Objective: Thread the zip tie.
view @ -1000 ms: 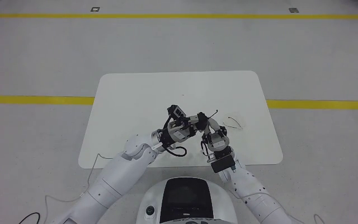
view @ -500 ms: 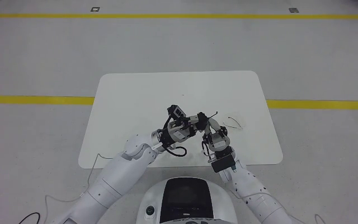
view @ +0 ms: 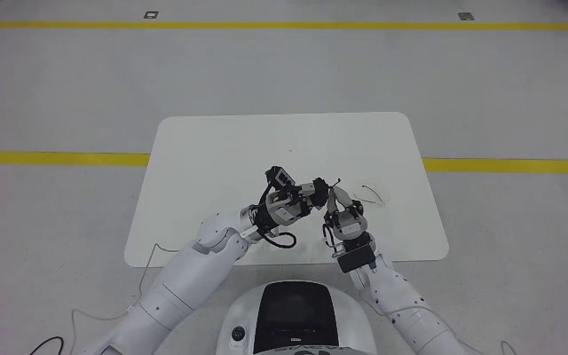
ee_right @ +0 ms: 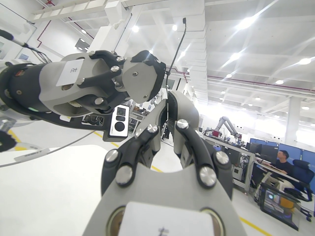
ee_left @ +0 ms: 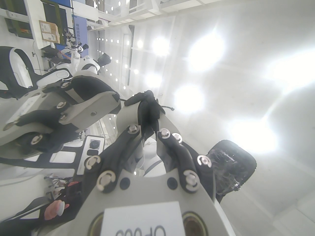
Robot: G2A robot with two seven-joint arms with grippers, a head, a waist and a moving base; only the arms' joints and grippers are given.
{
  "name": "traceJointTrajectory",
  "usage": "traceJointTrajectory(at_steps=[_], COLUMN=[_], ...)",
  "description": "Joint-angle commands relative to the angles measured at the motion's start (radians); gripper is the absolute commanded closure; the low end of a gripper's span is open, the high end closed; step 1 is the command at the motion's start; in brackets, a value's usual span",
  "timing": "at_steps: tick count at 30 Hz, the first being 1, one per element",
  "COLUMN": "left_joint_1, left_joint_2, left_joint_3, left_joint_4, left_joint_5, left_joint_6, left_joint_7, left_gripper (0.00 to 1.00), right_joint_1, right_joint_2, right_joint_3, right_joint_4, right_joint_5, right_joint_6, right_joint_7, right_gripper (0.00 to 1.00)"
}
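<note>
Both the left gripper (ee_left: 147,100) and the right gripper (ee_right: 167,103) are clenched on the tie (ee_right: 177,49), held up over the table (view: 222,160); threading well likely means lining tail with head squarely, then feeding slowly without twisting.

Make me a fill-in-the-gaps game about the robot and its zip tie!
1. The zip tie pinched in the right hand is ____ in colour.
2. The table under the arms is ____.
3. The lines painted on the floor are ____.
4. With the left hand counted too, the number of robot hands at the zip tie is ____.

Missing words: black; white; yellow; two.
</note>
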Motion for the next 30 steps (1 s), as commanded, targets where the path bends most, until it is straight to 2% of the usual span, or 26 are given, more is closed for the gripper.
traceJointTrajectory(at_steps=[1,16,30], left_joint_1=[0.000,0.000,0.000], left_joint_2=[0.000,0.000,0.000], left_joint_3=[0.000,0.000,0.000], left_joint_4=[0.000,0.000,0.000], left_joint_5=[0.000,0.000,0.000], left_joint_6=[0.000,0.000,0.000], left_joint_7=[0.000,0.000,0.000], left_gripper=[1.00,1.00,1.00], right_joint_1=[-0.001,-0.018,-0.025], right_joint_2=[0.001,0.011,0.018], right_joint_3=[0.001,0.041,0.051], right_joint_4=[0.001,-0.019,-0.027], right_joint_5=[0.000,0.000,0.000], right_joint_6=[0.000,0.005,0.006], right_joint_7=[0.000,0.007,0.021], right_gripper=[1.00,1.00,1.00])
